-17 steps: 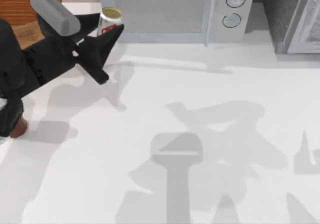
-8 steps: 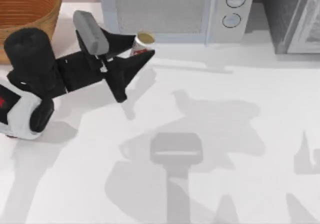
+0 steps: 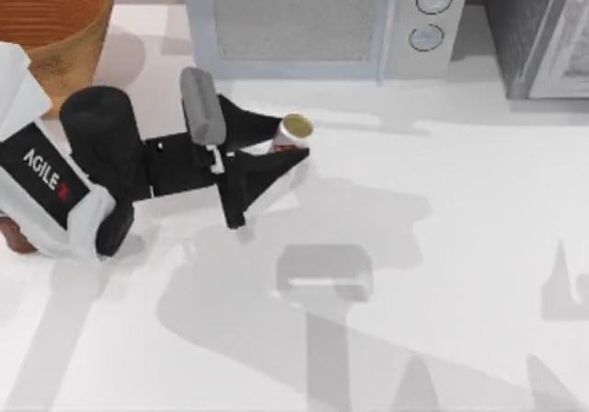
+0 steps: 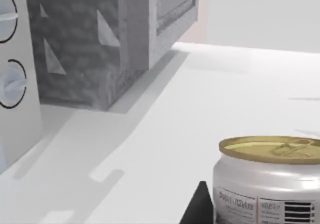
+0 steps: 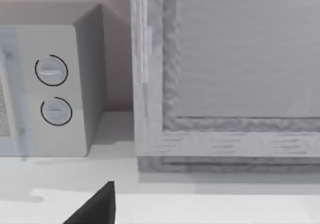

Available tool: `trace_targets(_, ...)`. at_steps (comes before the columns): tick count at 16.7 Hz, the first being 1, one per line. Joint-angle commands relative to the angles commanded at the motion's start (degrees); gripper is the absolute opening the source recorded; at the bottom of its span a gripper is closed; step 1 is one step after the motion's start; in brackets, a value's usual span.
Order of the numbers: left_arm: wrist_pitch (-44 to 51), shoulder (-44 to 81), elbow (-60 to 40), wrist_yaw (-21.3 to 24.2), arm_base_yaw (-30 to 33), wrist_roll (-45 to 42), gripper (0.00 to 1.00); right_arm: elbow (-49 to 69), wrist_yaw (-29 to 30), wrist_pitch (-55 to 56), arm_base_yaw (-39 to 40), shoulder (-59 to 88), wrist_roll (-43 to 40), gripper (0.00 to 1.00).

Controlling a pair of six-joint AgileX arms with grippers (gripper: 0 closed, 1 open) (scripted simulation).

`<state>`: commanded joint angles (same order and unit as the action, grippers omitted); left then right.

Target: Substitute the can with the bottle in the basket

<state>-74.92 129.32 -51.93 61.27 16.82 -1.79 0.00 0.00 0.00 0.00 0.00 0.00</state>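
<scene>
Top view: left gripper was clenched round the can above the table, apparently to clear it from the basket at the far left; a reddish-brown bit at the left edge may have been the bottle.
Left wrist view: can sat upright beside a dark fingertip.
Right wrist view: right arm looked parked facing the microwave; claw state: cannot tell.

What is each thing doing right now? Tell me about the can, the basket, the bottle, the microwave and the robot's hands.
can: out of the basket, held upright between the left gripper's jaws.
basket: standing at the table's far left corner; what lies inside is cut off.
bottle: at the left edge, mostly hidden behind the arm.
microwave: door shut.
left gripper: shut on the can.
right gripper: one fingertip visible, near the microwave.
</scene>
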Motion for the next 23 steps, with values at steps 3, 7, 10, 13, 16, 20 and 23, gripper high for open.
trace_targets(3,-2.63,6.08,-3.56,4.83,0.84,0.01,0.0,0.0,0.0,0.0,0.0,0.0,0.0,1.0)
trace_targets(7,-5.23,12.72,-7.75,10.51,1.9,0.06,0.0,0.0,0.0,0.0,0.0,0.0,0.0,1.0)
trace_targets(10,-5.96,14.38,-9.17,12.34,2.35,-0.02,0.0,0.0,0.0,0.0,0.0,0.0,0.0,1.0)
trace_targets(13,-5.96,14.38,-9.17,12.34,2.35,-0.02,0.0,0.0,0.0,0.0,0.0,0.0,0.0,1.0)
trace_targets(16,-5.96,14.38,-9.17,12.34,2.35,-0.02,0.0,0.0,0.0,0.0,0.0,0.0,0.0,1.0)
trace_targets(20,-5.96,14.38,-9.17,12.34,2.35,-0.02,0.3,0.0,0.0,0.0,0.0,0.0,0.0,1.0)
trace_targets(23,-5.96,14.38,-9.17,12.34,2.35,-0.02,0.53,0.0,0.0,0.0,0.0,0.0,0.0,1.0)
